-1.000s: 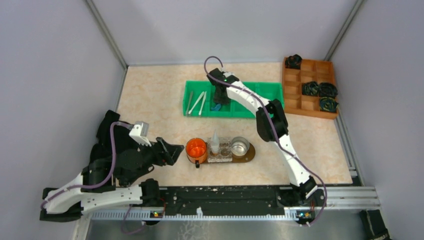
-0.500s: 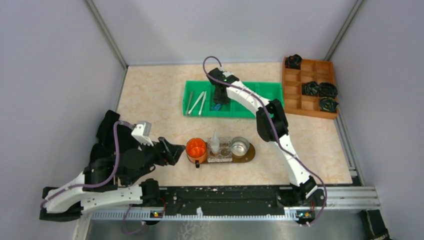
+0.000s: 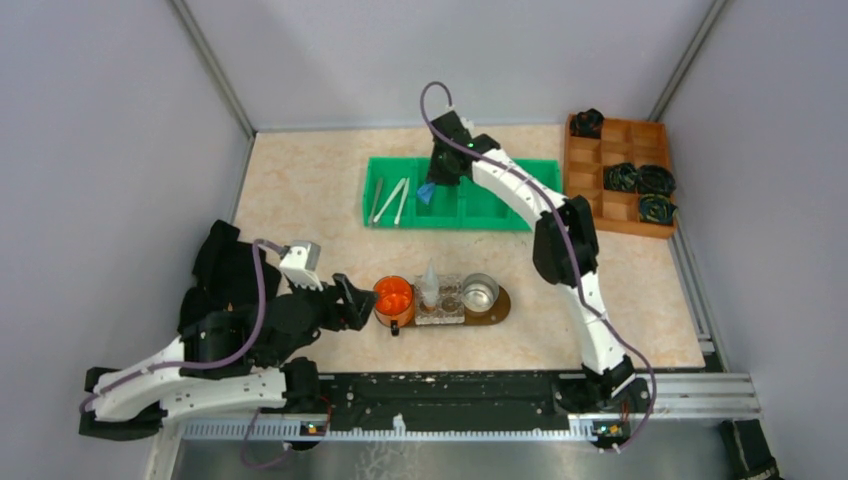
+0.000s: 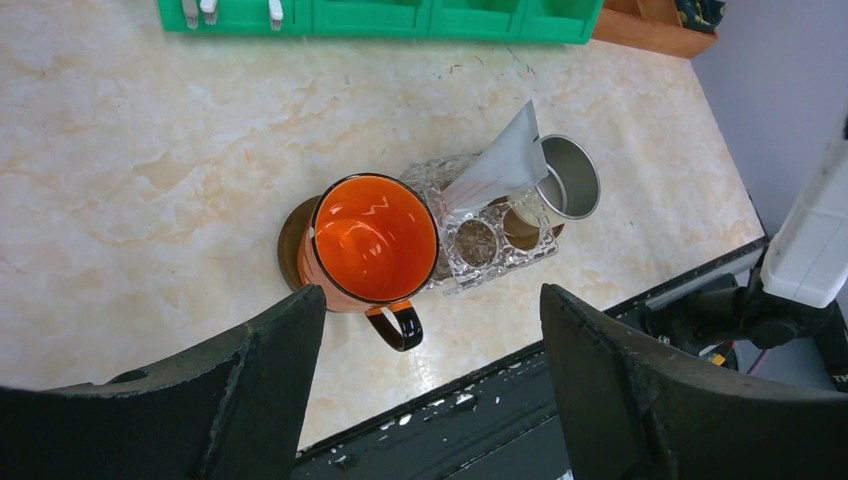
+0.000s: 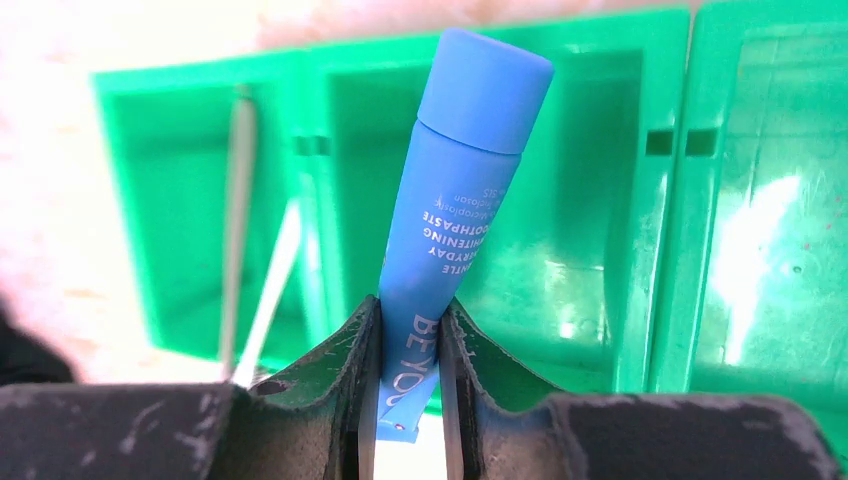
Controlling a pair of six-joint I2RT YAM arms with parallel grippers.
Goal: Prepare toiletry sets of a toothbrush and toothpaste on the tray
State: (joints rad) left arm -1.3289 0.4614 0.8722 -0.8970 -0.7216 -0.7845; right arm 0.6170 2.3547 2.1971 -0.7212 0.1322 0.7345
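The left fingers [image 4: 250, 400] are low and near. They are wide apart, and nothing is between them. Just past their tips sits an orange mug [image 4: 372, 240] with a black handle. The mug stands on one end of the tray [image 4: 288, 240], a dark brown board that lies on the pale tabletop [image 4: 130, 150]. Beyond the mug, on the same tray, is a clear glass holder [image 4: 478, 245] with round holes. A white tube [image 4: 500, 165] stands in it and leans over. Beside the holder, on the end of the tray far from these fingers, is a shiny metal cup [image 4: 572, 180].

Much farther off, the right fingers [image 5: 335, 365] are up over the green bin [image 5: 740, 200]. They are clamped on the blue tube [image 5: 455, 190], one finger on each side of its flat end. The tube's round cap points away from the fingers, and the tube is held over one part of the bin. To the left of these fingers, in another part of the bin, lie thin pale toothbrush sticks [image 5: 238, 190]. Off to the right of these fingers, beside the bin, is an orange-brown box [image 3: 585, 205] with black things [image 3: 640, 180] in some of its parts.
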